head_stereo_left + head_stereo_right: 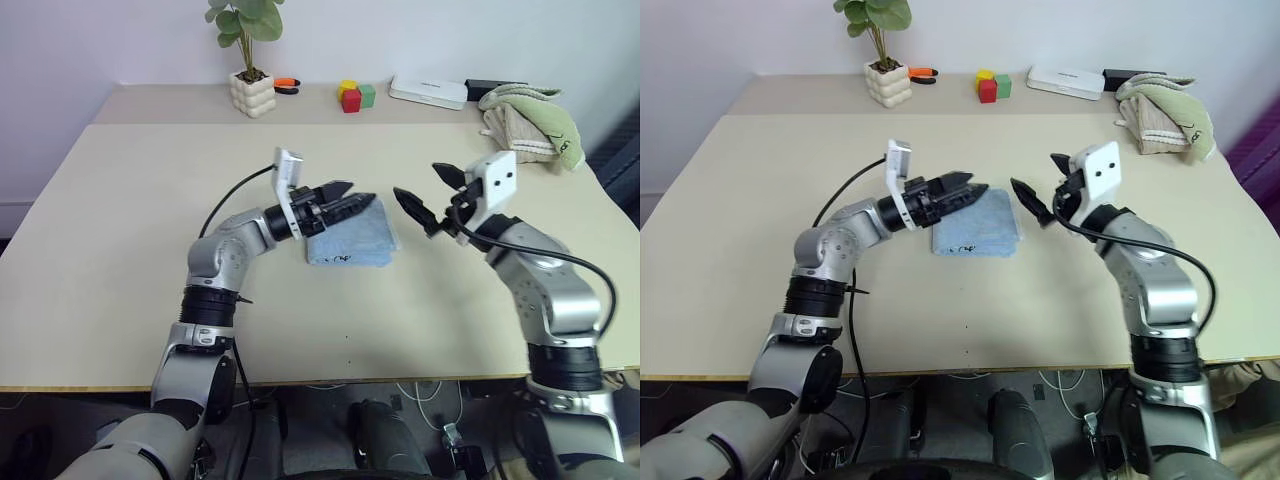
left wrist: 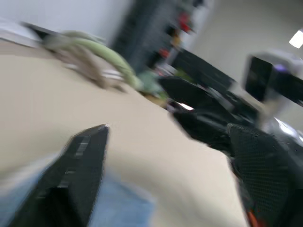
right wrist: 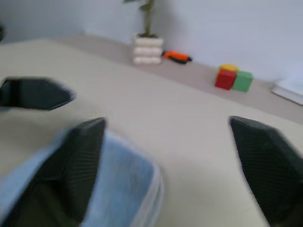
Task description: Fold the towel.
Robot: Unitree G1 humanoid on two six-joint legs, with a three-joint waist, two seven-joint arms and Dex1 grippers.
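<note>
With the towel (image 1: 350,240) lying folded on the bench (image 1: 120,200), the left pincer (image 1: 352,196) and right pincer (image 1: 428,196), both parted and empty, are already raised clear so no finger snags a layer.

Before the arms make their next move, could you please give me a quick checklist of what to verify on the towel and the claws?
1. Towel folded into a compact rectangle, flat on the table: ok.
2. Left claw free of the towel, fingers apart, raised over its left part: ok.
3. Right claw holding nothing, fingers spread, off the towel's right edge: ok.
4. The two claws apart from each other, tips facing with a gap: ok.
5. Folded edges lined up evenly: cannot tell, the left claw covers part of it.
6. Light green towel at the far right corner kept out of the fold: ok.
</note>
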